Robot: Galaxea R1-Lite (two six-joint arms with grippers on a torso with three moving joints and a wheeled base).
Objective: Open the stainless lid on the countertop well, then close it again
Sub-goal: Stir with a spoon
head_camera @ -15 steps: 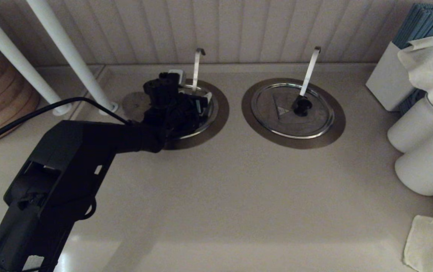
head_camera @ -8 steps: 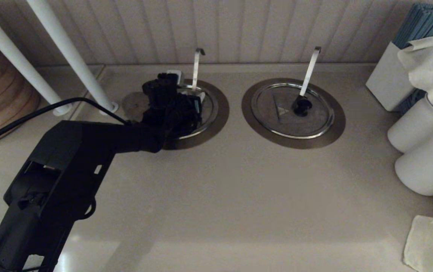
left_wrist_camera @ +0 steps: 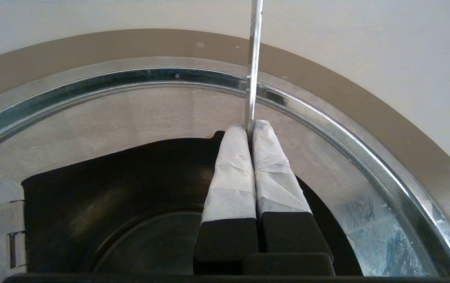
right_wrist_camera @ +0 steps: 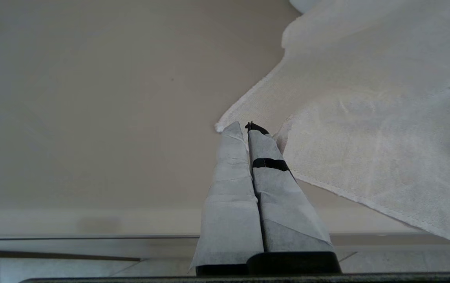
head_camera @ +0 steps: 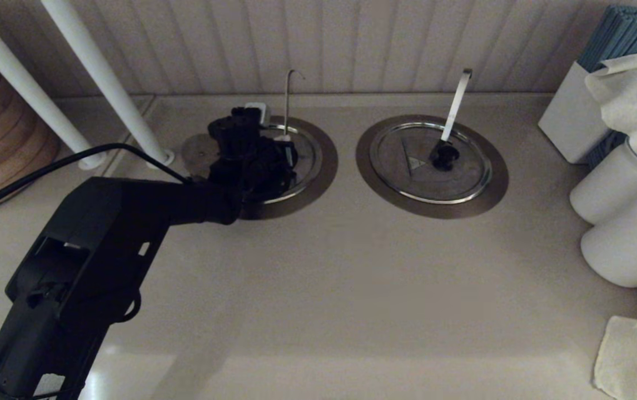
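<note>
My left hand (left_wrist_camera: 250, 131) is over the left countertop well (head_camera: 327, 169), at the back of the tabletop (head_camera: 352, 289). Its two taped fingers (left_wrist_camera: 231, 173) are pressed together, and the thin ladle handle (left_wrist_camera: 253, 59) rises right at their tips. I judge it pinched between them, though the contact itself is hidden. Under the fingers sits a black mass that I take for the knob of the stainless lid (head_camera: 307, 161); I cannot tell whether I hold that too. The lid looks seated level inside the bright ring of the collar.

My right hand (right_wrist_camera: 248, 129) is parked off to the side, fingers narrow and together with nothing between them, just above a white cloth (right_wrist_camera: 366, 129).

The risk, as I judge it: if I lift now with the ladle handle caught, I drag the ladle instead of the lid, or tip the lid against the handle in its edge slot and jam it. The second lid (head_camera: 407, 172) on the right-hand well lies well apart.
</note>
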